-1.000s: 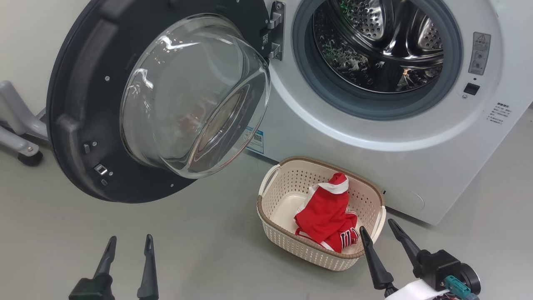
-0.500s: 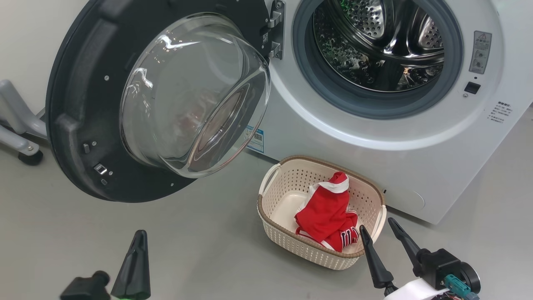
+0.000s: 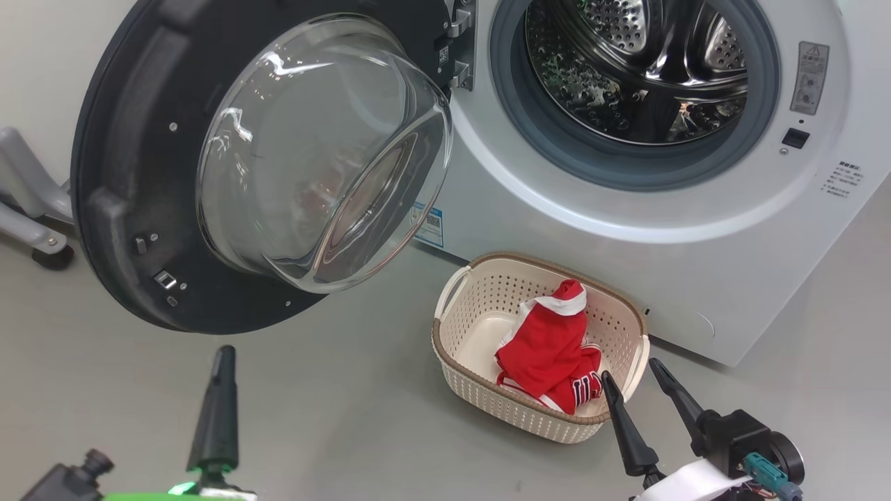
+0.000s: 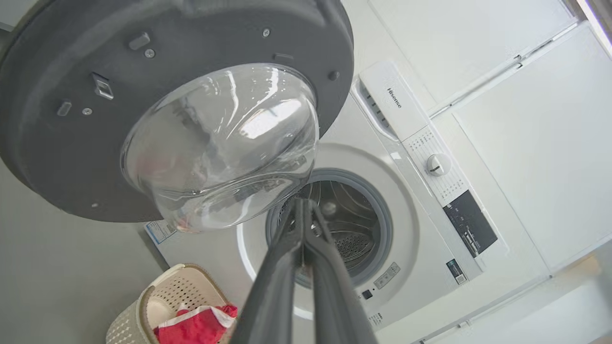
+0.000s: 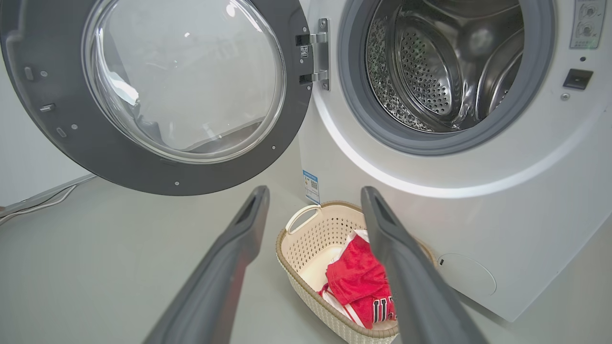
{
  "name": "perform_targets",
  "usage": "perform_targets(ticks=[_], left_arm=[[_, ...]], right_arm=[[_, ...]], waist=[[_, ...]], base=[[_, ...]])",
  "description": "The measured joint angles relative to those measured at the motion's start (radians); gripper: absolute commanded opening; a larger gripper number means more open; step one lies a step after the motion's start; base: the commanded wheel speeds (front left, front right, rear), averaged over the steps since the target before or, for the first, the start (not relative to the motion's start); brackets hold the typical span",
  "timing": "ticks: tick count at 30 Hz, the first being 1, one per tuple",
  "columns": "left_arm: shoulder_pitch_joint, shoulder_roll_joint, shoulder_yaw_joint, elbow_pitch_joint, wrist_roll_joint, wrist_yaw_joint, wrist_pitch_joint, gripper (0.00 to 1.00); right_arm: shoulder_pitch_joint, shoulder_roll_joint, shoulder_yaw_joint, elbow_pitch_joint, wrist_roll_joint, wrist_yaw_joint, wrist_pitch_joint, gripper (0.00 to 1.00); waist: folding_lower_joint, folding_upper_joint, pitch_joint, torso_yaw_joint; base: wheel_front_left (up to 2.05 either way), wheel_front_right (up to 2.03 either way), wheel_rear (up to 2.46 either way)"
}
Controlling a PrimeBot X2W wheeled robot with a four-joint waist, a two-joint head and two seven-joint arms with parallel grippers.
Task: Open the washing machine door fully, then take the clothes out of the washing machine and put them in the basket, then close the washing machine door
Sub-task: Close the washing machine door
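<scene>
1. Stage, as I read it: the clothes [image 3: 546, 348] lie heaped in the basket [image 3: 487, 400], and what shows of the drum [image 3: 626, 69] looks bare. Closing is what's left.
2. The washing machine door [image 3: 132, 174] hangs wide on its hinge [image 3: 463, 42], glass bowl facing you.
3. Your left gripper [image 3: 223, 355] has its fingers pressed together with nothing between them. It sits low, below the door's free edge.
4. Your right gripper [image 3: 630, 370] is spread wide and empty, just beside the basket's near corner.
5. Use the closed left fingers as a pusher. Get behind the black rim on the side far from the hinge and keep off the glass.
6. Swing slowly. The basket stands against the washing machine [image 3: 626, 278] under the opening, and the bowl likely passes above it.
7. Press until the latch seats.
8. Surface: smooth grey floor [image 3: 348, 403]. The basket may slide if nudged.
9. Room: a grey wheeled frame [image 3: 28, 209] stands left of the door, with white panels [image 4: 526, 119] by the machine.
</scene>
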Motion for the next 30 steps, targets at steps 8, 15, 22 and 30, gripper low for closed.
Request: perform_targets(ticks=[8, 15, 22, 30], left_arm=[[-0.038, -0.002, 0.141, -0.028, -0.083, -0.024, -0.023, 0.00], [-0.097, 0.035, 0.295, -0.010, -0.193, -0.030, -0.018, 0.00], [-0.181, 0.095, 0.388, 0.050, -0.284, -0.030, 0.022, 0.00], [-0.298, 0.166, 0.491, 0.177, -0.425, -0.006, 0.077, 0.00]], right_arm=[[-0.012, -0.011, -0.001, -0.014, 0.000, 0.000, 0.008, 1.00], [-0.030, -0.029, -0.002, -0.028, -0.004, 0.000, 0.011, 1.00], [-0.034, -0.037, -0.004, -0.040, -0.005, 0.000, 0.022, 1.00], [-0.052, -0.047, 0.001, -0.053, -0.009, 0.000, 0.033, 1.00]], waist=[[0.0000, 0.0000, 0.024, -0.006], [0.0000, 0.0000, 0.050, -0.015], [0.0000, 0.0000, 0.072, -0.024], [0.0000, 0.0000, 0.093, -0.044]], base=[[0.00, 0.00, 0.00], [0.00, 0.00, 0.00], [0.00, 0.00, 0.00], [0.00, 0.00, 0.00]])
